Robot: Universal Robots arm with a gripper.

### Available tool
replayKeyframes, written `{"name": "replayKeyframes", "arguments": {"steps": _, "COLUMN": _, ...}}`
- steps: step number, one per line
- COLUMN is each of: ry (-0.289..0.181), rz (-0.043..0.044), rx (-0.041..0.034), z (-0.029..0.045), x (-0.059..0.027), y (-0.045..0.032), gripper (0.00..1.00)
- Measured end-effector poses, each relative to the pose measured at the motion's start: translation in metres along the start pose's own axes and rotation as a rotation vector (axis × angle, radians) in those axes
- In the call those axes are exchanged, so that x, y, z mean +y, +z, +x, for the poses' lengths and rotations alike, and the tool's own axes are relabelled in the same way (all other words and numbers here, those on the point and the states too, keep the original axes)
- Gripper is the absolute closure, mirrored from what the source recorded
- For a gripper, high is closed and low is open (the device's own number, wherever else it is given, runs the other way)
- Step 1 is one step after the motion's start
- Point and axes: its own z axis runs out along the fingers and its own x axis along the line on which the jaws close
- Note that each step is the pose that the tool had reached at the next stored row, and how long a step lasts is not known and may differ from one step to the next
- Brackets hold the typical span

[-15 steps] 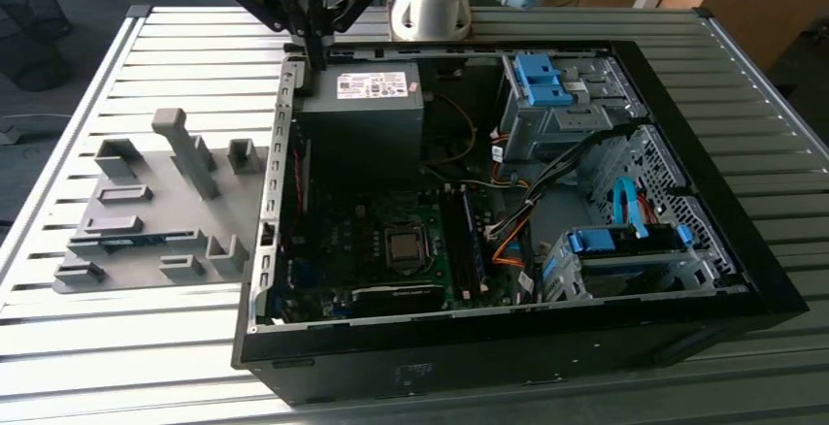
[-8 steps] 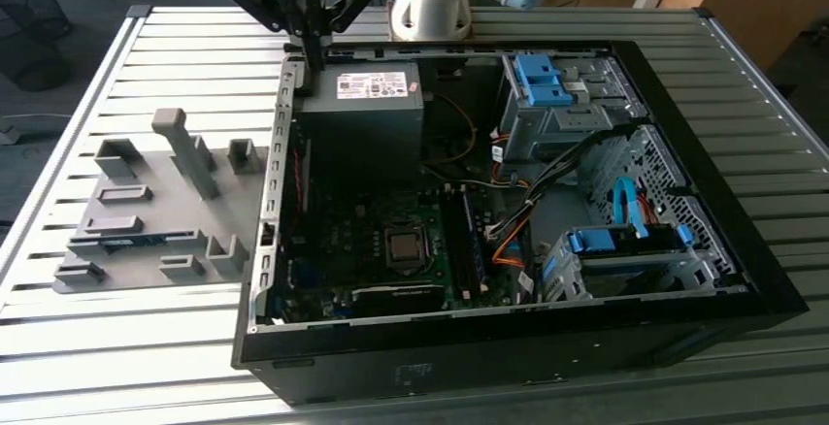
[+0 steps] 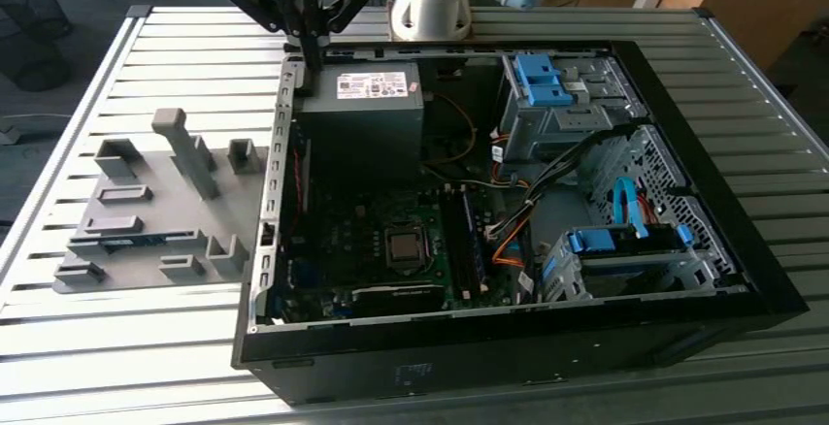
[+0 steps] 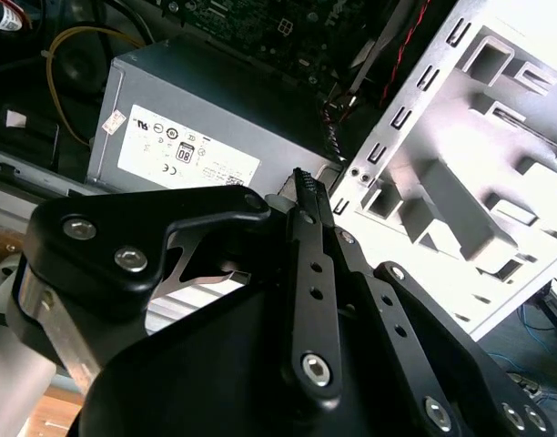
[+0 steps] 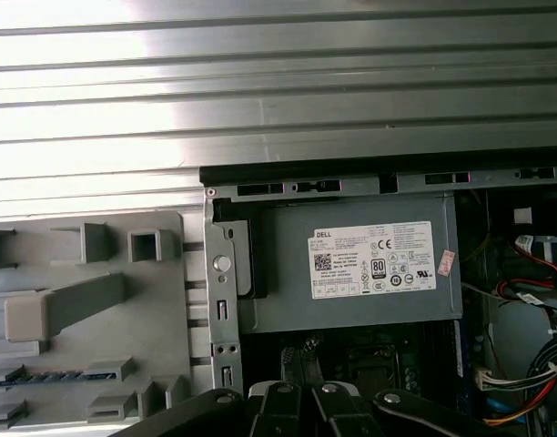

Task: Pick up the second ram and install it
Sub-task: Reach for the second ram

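Hovering my black pincer [image 3: 311, 54], pressed together, above the open black computer case [image 3: 518, 352]; thin blue-green second ram [image 3: 127, 242] is lying in a grey plastic holder [image 3: 166, 192] on the ribbed metal table [image 3: 130, 347].

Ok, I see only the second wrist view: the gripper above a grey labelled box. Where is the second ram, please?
Observer: In the first wrist view the second ram lies in a slot of the grey fixture, outside the case.
Operator: Is the gripper close to it?
Observer: No. In the exterior view the gripper hangs over the case wall by the power supply; the ram is toward the fixture's other end.
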Motion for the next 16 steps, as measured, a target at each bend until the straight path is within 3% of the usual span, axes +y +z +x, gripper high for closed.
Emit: {"name": "replayKeyframes", "arguments": {"steps": 16, "ry": 0.0, "rz": 0.0, "rx": 0.0001, "z": 0.0042, "x": -0.0003, "y": 0.0002, "gripper": 0.89}}
